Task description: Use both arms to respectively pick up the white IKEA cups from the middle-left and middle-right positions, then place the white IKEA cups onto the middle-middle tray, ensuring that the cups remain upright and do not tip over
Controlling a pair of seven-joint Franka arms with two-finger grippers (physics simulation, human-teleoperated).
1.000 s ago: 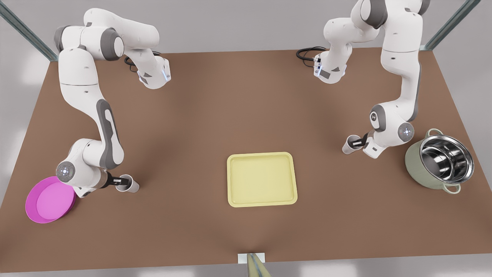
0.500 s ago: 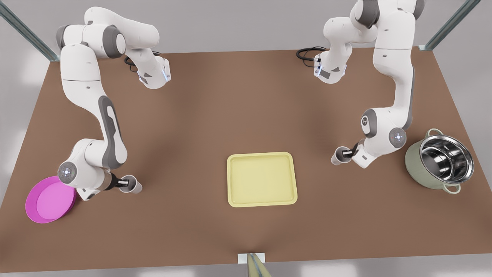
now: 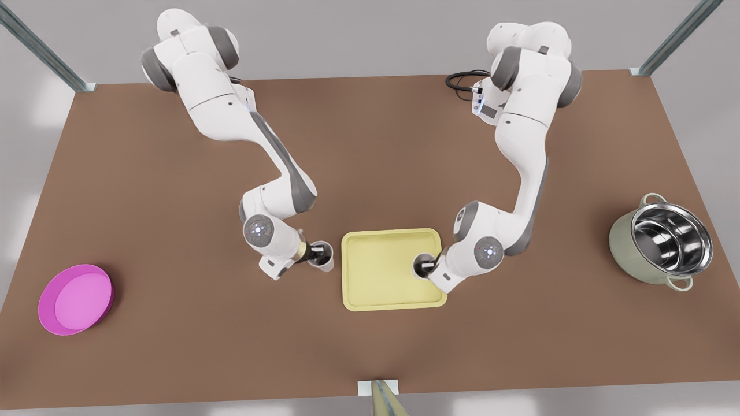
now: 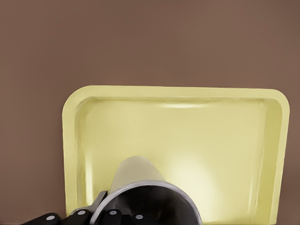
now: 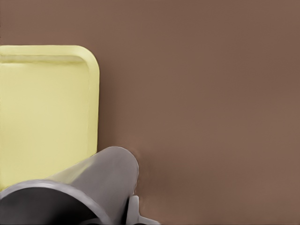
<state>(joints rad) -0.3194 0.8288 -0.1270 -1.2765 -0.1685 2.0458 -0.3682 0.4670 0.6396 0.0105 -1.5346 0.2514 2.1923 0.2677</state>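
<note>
The pale yellow tray (image 3: 381,289) lies mid-table. On the front view's right, my left gripper (image 3: 426,266) is shut on a white cup (image 3: 421,267), held rim-up over the tray's right part. In the left wrist view that cup (image 4: 140,180) hangs above the tray (image 4: 225,140). On the front view's left, my right gripper (image 3: 315,253) is shut on the other white cup (image 3: 324,257), just outside the tray's left edge. The right wrist view has this cup (image 5: 98,180) over brown table beside the tray (image 5: 42,112). Whether either cup touches a surface is unclear.
A round magenta plate (image 3: 75,299) sits at the front view's near left. A steel-lined green pot (image 3: 662,240) stands at the right edge. A black cable (image 3: 462,79) loops at the table's far side. A small bracket (image 3: 378,393) marks the near edge.
Both arms swung inward with their cups. The left gripper's cup went from beside the pot to over the tray; the right gripper's cup went from beside the plate to the tray's edge.
</note>
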